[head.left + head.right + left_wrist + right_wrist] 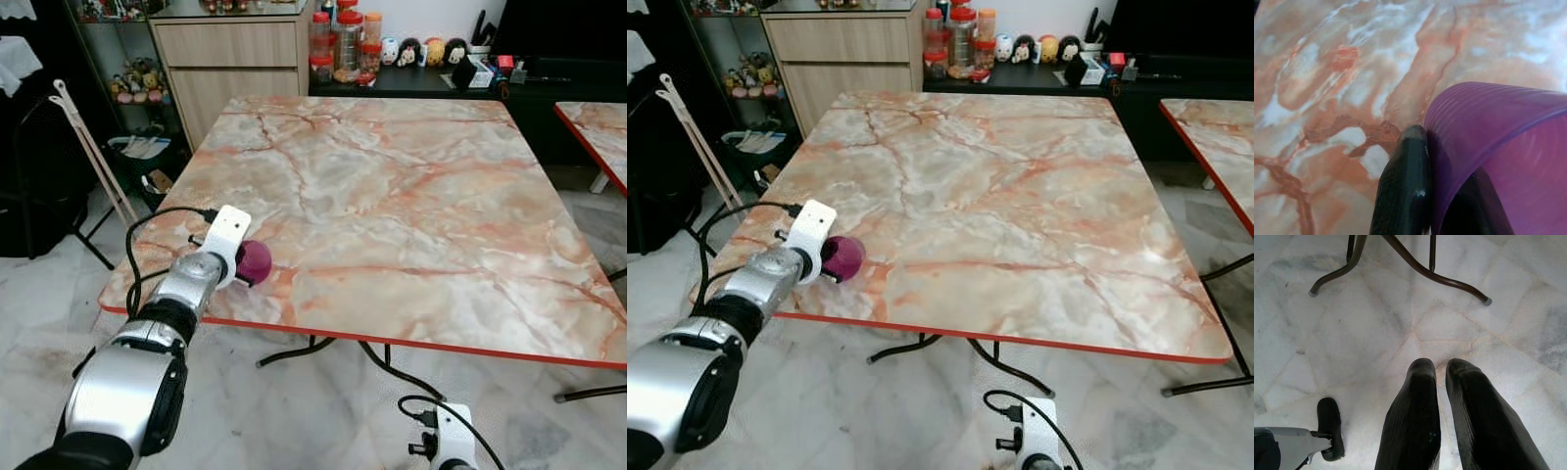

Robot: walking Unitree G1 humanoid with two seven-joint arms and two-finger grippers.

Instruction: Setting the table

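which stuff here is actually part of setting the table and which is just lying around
Part of the job:
- purple cup, pinched by its wall in the left gripper
- marble table, near its front left edge
- right gripper, idle above the floor

Just lying about:
- red-lidded jars on the dark sideboard
- small figurines beside them
- second table

Home dining area: marble-look table (411, 196) w/ red edge on a marble tile floor (323, 411). Far side has a wood cabinet (230, 59), snack jars (343, 39) & figurines (421, 49) on a dark sideboard (549, 78).
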